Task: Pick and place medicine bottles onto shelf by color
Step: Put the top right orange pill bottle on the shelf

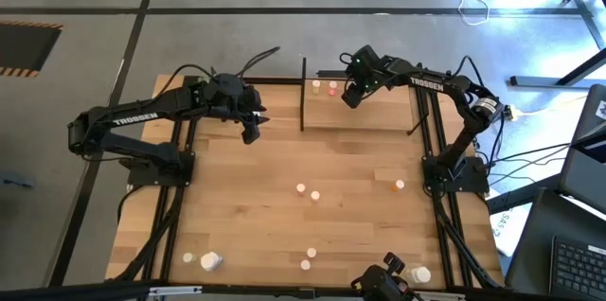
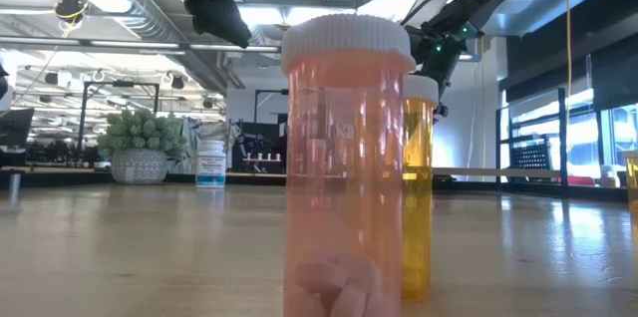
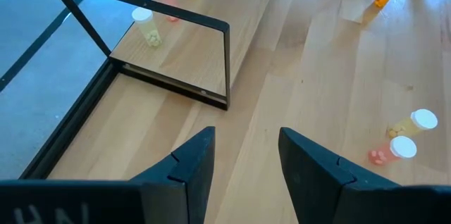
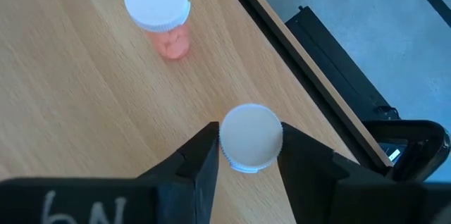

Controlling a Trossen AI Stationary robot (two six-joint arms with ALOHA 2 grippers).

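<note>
**Bottle between right jaws above shelf**

Bottle with round white cap sits pinched between right gripper jaws, over small light-wood shelf. Nearby stands a pink pill-filled bottle. Left gripper hovers spread, empty.

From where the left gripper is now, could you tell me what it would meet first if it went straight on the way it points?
Probably the shelf: the open left gripper points at the near corner of its black frame, with only bare table before it. The yellow bottle on the board lies beyond that. Depth is hard to judge, so it may pass just beside the corner.
</note>
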